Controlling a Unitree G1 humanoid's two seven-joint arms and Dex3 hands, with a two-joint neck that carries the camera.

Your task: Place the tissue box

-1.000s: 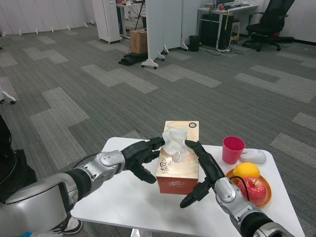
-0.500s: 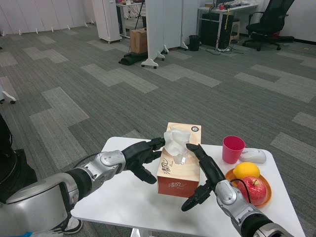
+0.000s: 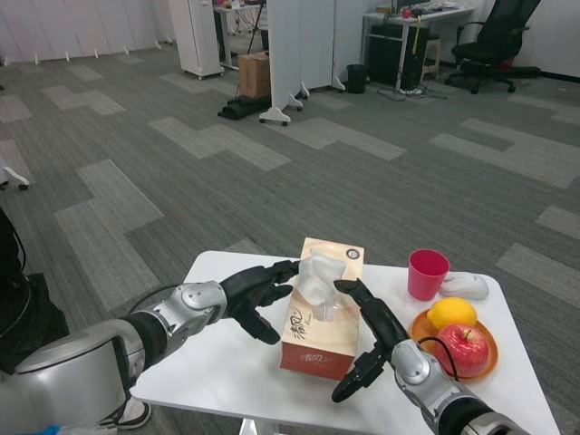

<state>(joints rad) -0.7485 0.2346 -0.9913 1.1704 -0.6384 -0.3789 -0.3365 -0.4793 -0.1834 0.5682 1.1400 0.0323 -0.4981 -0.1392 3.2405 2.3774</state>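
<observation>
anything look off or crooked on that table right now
The tissue box sits askew: it leans toward the right hand rather than standing square on the white table, pressed between that hand and the left hand. The pink cup is upright, and the lemon and apple lie on the orange plate.

You see the tissue box (image 3: 319,308) at lower centre, between left hand (image 3: 255,292) and right hand (image 3: 367,337); cup (image 3: 428,274) and plate (image 3: 490,356) sit right.
</observation>
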